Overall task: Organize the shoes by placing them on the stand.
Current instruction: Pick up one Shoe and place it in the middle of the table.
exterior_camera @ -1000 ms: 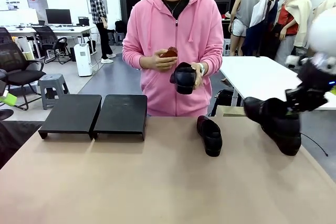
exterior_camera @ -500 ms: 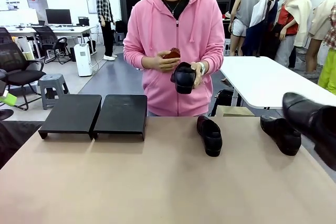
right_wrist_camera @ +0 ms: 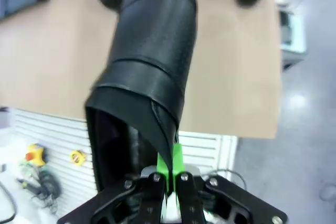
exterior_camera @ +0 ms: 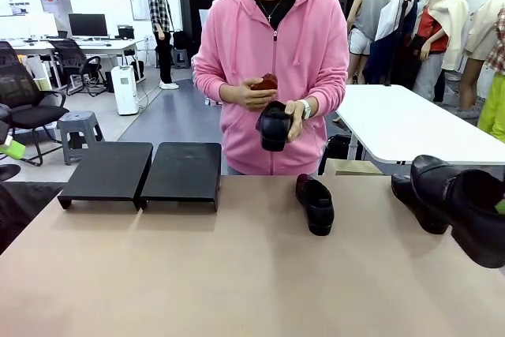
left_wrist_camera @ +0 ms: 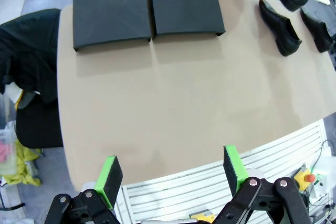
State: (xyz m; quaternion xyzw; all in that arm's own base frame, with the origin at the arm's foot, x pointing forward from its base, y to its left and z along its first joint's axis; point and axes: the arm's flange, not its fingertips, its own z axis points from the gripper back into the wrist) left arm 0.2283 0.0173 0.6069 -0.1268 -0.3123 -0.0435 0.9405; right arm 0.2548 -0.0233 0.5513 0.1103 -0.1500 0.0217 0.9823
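**Right tool [right_wrist_camera: 170, 167] clamps the near shoe [exterior_camera: 465, 211]**

Worktop [exterior_camera: 221, 274] bears the 2-platform stand [exterior_camera: 183, 170] at left. A person [exterior_camera: 272, 61] holds the lifted shoe [exterior_camera: 274, 125]. Middle shoe [exterior_camera: 316, 204] and end shoe [exterior_camera: 404, 191] lie right, the near shoe half-hiding the end shoe. Left tool [left_wrist_camera: 170, 174] gapes wide.

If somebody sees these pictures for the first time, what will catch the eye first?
The right gripper is shut on the rim of a black shoe, held up at the right side of the table. Across it, a person in a pink hoodie holds another shoe in one hand. The stand, two black platforms side by side, sits at the far left.
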